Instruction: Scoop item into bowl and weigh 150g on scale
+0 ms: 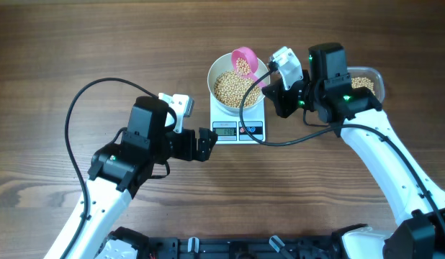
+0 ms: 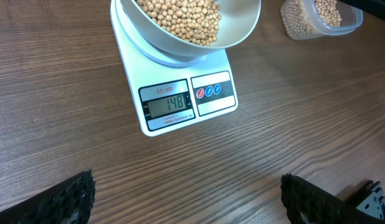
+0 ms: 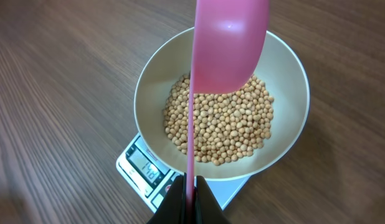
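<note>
The white bowl stands on the scale and holds a heap of tan beans. My right gripper is shut on the handle of a pink scoop, which hangs over the bowl's far rim with some beans in it. In the right wrist view the scoop covers part of the beans and my gripper pinches its thin handle. My left gripper stands open just left of the scale. Its display reads 148 under the bowl.
A clear plastic tub with more beans sits at the right, behind my right arm; the left wrist view shows the tub at top right. A black cable loops over the wood table near the scale's right side.
</note>
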Motion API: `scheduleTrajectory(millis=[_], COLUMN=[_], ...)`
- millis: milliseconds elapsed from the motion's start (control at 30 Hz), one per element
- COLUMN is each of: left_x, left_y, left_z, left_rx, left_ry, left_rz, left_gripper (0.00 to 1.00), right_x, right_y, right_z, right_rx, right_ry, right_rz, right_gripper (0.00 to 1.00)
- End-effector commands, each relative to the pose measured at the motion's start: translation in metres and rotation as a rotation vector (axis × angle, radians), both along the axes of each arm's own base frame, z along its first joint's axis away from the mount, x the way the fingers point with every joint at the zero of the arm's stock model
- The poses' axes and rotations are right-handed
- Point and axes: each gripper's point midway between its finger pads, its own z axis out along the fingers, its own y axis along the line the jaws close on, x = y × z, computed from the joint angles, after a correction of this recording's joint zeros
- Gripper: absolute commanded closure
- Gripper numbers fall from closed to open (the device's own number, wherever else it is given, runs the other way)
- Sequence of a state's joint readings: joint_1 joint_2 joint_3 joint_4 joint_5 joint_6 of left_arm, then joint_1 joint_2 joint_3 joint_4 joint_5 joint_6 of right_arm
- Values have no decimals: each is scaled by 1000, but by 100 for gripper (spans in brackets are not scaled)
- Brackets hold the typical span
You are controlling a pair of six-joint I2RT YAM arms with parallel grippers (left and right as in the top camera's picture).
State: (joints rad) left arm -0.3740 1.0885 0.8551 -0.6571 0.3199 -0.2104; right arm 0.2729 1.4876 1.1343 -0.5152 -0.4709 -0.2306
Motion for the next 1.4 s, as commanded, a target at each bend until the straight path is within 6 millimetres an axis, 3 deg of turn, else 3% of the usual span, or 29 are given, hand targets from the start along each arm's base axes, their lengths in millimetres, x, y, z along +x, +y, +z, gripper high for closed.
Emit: scheduleTrajectory(millis=[0, 567, 800, 1133, 1267, 1367], left_x=[-1, -1, -1, -1, -1, -1], left_y=[-1, -1, -1, -1, -1, -1], left_z=[-1, -1, -1, -1, -1, -1], left_rx=[5, 5, 5, 5, 5, 5], left_ry=[-6, -6, -6, -6, -6, -6], left_rz=[-19, -18, -19, -19, -18, -19], left_gripper=[0, 0, 0, 0, 0, 0], right_x=[9, 13, 8, 9, 9, 4], right_y=[-1, -1, -3, -2, -3, -2], right_z=[9, 8, 3, 4, 4, 1], right_rx=[-51, 23, -62, 23, 17, -54], right_ry=[-97, -5, -72, 27, 22, -42], right_rz=[60, -63, 46, -74, -67, 38], right_gripper=[96, 96, 96, 96, 96, 96])
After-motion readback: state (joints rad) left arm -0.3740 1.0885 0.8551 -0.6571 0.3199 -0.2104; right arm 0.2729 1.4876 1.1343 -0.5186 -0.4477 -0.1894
